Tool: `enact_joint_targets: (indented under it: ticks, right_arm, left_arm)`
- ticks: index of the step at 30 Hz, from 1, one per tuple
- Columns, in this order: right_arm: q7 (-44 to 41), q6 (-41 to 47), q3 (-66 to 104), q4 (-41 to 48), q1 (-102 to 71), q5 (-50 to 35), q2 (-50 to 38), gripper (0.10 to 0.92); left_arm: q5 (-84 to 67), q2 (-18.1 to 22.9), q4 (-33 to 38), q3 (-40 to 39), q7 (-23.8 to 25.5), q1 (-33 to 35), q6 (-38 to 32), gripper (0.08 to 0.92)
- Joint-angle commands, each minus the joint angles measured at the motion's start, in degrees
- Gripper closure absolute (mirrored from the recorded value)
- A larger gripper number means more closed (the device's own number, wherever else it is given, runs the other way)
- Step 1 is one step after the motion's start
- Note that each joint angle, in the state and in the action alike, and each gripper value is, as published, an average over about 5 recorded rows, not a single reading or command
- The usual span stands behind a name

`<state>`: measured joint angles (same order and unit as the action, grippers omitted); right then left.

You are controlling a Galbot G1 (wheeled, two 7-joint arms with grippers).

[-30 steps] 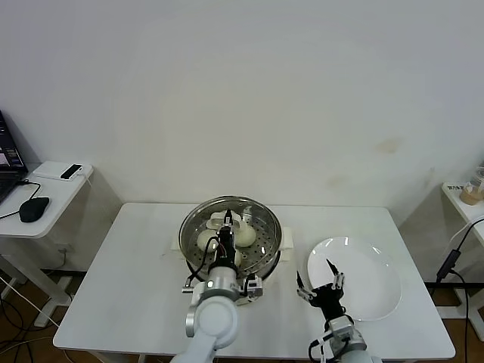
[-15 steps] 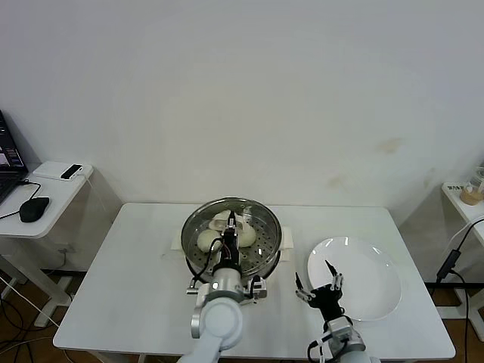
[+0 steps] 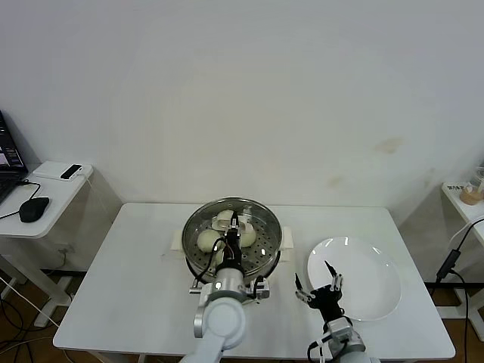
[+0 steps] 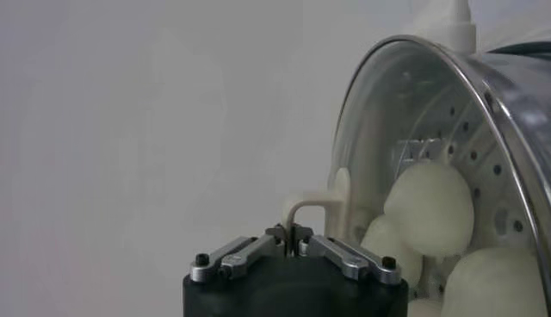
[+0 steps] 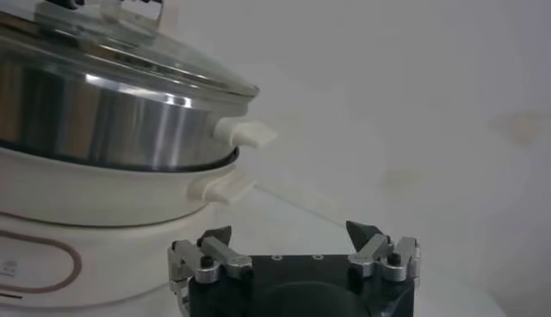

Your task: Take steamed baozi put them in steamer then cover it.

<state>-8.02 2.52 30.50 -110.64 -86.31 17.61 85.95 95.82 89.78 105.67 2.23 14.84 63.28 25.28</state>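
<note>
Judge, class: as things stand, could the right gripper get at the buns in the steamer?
Probably not. The glass lid already sits over the steamer, covering the buns; the open right gripper waits beside the plate.

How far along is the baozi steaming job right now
Done: baozi sit in the steamer, plate bare. In hand: the left gripper, jaws shut, holds the lid by its handle over the steamer. Left: release it. Right gripper waits open by the plate.

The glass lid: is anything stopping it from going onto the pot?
Nothing visible does. The cover already appears to rest on the steamer rim, the left gripper pinching its handle, the baozi under the glass.
</note>
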Motion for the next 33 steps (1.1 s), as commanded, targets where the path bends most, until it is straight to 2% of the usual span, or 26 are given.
enact_joint_targets:
  ticks: [1,11,14,22,29,33]
  right_arm:
    - [-0.1,0.0,-0.2,-0.1,0.0,0.0,0.0,0.203]
    - [-0.2,0.0,-0.2,-0.3,-0.3,0.1,0.0,0.203]
    - [-0.2,-0.1,-0.2,-0.3,-0.3,0.1,0.0,0.203]
    - [-0.3,0.0,-0.2,-0.3,-0.3,0.1,-0.3,0.203]
    - [-0.2,0.0,0.3,-0.2,-0.6,0.0,-0.6,0.203]
    - [-0.2,0.0,0.8,-0.3,-0.9,-0.6,-1.1,0.203]
  left_arm:
    - [0.3,0.0,0.1,0.4,0.1,0.1,-0.1,0.872]
    - [0.3,0.5,0.0,0.5,0.3,0.3,-0.4,0.872]
    - [0.2,0.5,0.6,0.5,0.1,0.6,-0.5,0.837]
    - [-1.5,-2.0,5.9,0.3,-0.2,3.2,-1.1,0.608]
    - [-8.6,-7.8,14.5,1.2,-1.8,8.4,-2.1,0.409]
    - [-15.7,-11.2,21.1,3.1,-4.0,13.9,-3.8,0.296]
